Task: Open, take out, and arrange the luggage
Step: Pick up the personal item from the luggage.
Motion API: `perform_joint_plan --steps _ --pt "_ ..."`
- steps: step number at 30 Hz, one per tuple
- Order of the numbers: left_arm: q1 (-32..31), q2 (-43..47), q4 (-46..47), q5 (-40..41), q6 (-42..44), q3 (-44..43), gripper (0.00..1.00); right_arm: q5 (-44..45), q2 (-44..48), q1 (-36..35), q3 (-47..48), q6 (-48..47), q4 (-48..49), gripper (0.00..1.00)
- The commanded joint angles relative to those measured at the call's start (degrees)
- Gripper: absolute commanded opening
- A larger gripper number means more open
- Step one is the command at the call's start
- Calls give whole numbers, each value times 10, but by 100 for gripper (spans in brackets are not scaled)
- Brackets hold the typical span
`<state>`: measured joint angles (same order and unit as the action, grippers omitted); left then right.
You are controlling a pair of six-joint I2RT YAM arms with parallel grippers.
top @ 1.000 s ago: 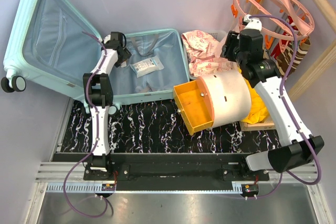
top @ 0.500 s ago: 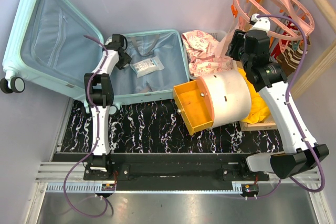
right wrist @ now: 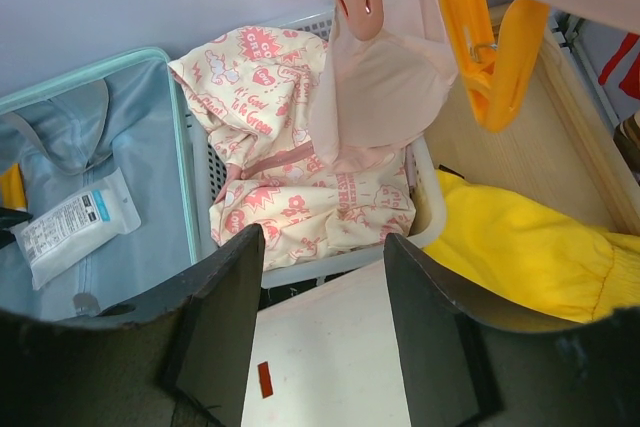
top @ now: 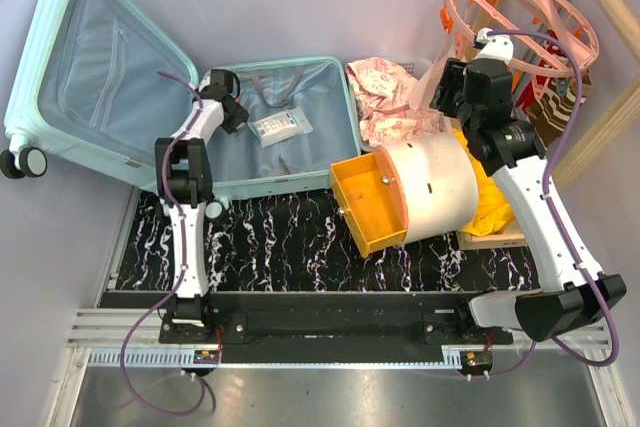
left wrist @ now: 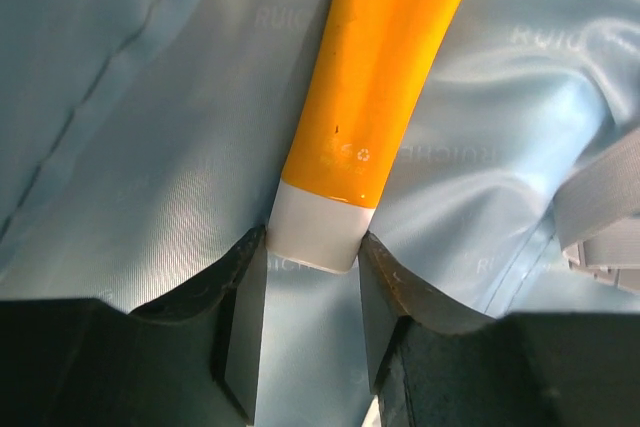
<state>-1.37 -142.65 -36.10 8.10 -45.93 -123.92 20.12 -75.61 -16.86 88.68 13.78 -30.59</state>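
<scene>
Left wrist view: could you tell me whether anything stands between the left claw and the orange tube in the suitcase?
Nothing visible does. The left claw straddles the white cap of the orange tube, one finger on each side, above the suitcase lining. It pinches the cap.

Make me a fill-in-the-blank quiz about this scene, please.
1. The suitcase has its lid swung ___.
2. The left claw straddles the white cap of an ___ tube.
3. The packet lying in the suitcase is ___.

Missing words: open; orange; white.
</scene>
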Motion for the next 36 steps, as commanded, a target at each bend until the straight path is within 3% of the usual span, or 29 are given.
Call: perform_joint_plan --steps 1,15,22,25,26,30,36 --pt "22 53 14 -26 -1 124 1 8 17 -1 -1 -5 32 61" --pt "-32 241 117 -78 23 360 1 -49 -11 -1 25 1 33 62" --pt "-57 314 128 -110 42 413 2 -66 -6 -1 14 12 33 62" --pt "-62 321 121 -112 63 424 9 -75 -9 -1 17 14 31 62" --pt "-62 318 116 -111 70 420 24 -81 -9 -1 17 14 30 62" --pt "-62 283 74 -100 117 377 48 -92 -14 -1 20 16 29 62" --pt "-61 256 60 -84 140 333 67 -93 -5 -2 19 27 24 62"
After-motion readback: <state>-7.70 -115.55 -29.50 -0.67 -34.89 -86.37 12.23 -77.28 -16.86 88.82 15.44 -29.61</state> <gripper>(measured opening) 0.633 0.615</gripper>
